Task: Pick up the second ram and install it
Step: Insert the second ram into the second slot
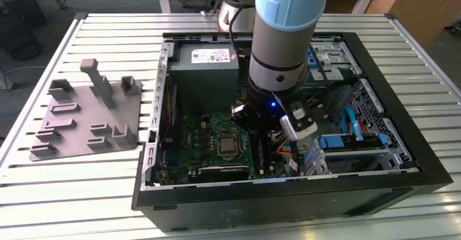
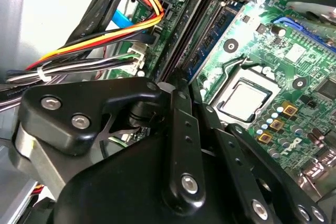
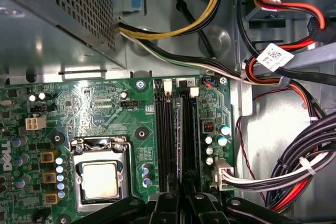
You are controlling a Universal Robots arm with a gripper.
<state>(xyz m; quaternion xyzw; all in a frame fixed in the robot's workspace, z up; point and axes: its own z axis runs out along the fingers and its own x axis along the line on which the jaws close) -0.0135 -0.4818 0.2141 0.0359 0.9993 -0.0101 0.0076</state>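
Slatted metal table (image 1: 108, 186) carries an open PC case (image 1: 288, 202), standing towards its edge on the exterior view's right. Grey fixture plate (image 1: 86, 121) with upright pegs sits on the table beside the case, on the exterior view's left.

My arm reaches down into the case. My gripper (image 1: 253, 122) is low over the motherboard (image 1: 209, 143), just beside the CPU socket (image 1: 226, 143) on the exterior view's right. Power supply (image 1: 205, 62) sits at the far end of the case, and blue drive brackets (image 1: 335, 141) are in the bay on the exterior view's right.

In the first wrist view my gripper (image 3: 181, 195) lines up with the long black memory slots (image 3: 166, 129). The second ram (image 3: 180, 129) reads as a thin pale strip, edge-on, running between those slots straight into my fingertips. The CPU socket (image 3: 100, 179) is next to the slots. A cable bundle (image 3: 294, 177) hangs along the case wall on the other side.

In the second wrist view the second ram (image 2: 212, 35) shows a bluish board with dark chips, standing on edge along the slots. My gripper (image 2: 197, 95) is pinched in tight on its near end.

Can't tell whether it is fully seated.
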